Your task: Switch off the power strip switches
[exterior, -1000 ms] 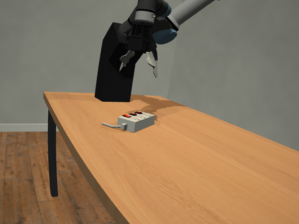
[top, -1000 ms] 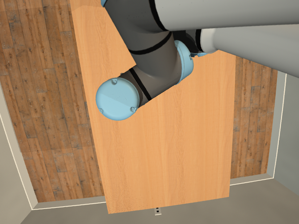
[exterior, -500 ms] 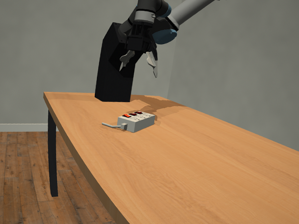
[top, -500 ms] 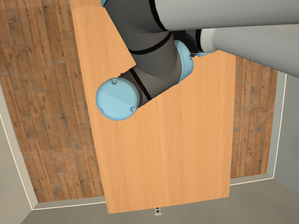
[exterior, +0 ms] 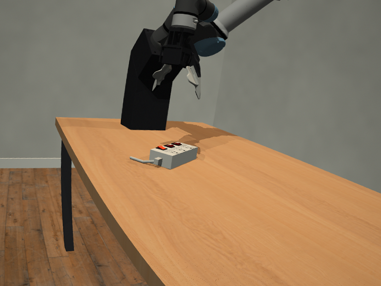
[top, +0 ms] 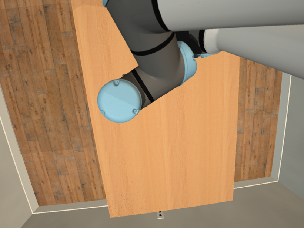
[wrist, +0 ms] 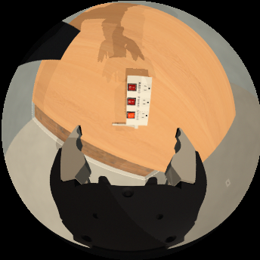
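A grey power strip (exterior: 173, 154) lies flat on the wooden table, right way up, with three red rocker switches in a row on top and a short cable stub at its near end. In the wrist view the power strip (wrist: 137, 101) lies straight ahead; the switch nearest the cable end (wrist: 131, 115) glows brighter than the other two. The labels are too small to read surely. My gripper (exterior: 177, 80) hangs high above the strip, open and empty; it also shows in the wrist view (wrist: 128, 155). In the top view the arm hides the strip.
The black robot pedestal (exterior: 147, 83) stands at the table's far edge behind the strip. The table's left edge (exterior: 79, 173) runs near the strip's cable end.
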Motion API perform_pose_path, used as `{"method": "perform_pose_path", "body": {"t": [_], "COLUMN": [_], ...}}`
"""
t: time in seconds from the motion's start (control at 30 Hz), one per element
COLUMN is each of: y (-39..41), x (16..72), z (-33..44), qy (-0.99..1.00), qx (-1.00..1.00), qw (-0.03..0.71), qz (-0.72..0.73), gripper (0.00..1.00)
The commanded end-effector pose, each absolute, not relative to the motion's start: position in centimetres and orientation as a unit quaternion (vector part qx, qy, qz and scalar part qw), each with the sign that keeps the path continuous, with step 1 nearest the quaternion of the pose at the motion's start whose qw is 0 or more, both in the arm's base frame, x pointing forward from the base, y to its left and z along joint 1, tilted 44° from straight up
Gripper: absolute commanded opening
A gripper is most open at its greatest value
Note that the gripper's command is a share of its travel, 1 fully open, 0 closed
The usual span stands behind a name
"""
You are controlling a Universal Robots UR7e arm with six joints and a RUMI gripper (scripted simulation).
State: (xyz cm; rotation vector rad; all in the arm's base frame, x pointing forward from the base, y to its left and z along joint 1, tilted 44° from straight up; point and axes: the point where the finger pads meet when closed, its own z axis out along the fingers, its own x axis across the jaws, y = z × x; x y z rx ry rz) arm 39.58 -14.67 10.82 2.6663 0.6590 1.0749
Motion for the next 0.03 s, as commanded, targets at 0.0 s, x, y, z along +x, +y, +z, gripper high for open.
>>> {"method": "perform_pose_path", "body": {"t": [0.0], "y": [-14.9], "x": [39.58], "z": [11.0], "qy": [0.222], "qx": [0.9], "qw": [0.098], "qz": [0.363], "gripper": [1.0]}}
